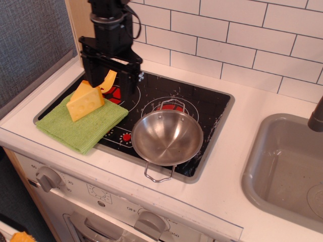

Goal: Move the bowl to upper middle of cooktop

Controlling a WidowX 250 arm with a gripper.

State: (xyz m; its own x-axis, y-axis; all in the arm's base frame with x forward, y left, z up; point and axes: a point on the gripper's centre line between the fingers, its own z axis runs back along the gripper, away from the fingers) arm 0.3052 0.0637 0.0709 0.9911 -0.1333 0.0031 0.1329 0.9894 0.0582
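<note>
The shiny steel bowl [167, 137] sits upright on the front right part of the black cooktop [209, 108], one wire handle over the front rim and one toward the back. My black gripper [109, 85] hangs open over the cooktop's back left area, well left of the bowl and not touching it. Its fingers [130, 80] stand wide apart with nothing held. A small orange piece [107, 80] shows on the cooktop behind the gap between the fingers.
A yellow cheese wedge [86, 101] lies on a green cloth [81, 125] covering the cooktop's left front. A grey sink basin [287, 166] is at the right. White tiled wall at the back. Oven knobs [46, 177] line the front.
</note>
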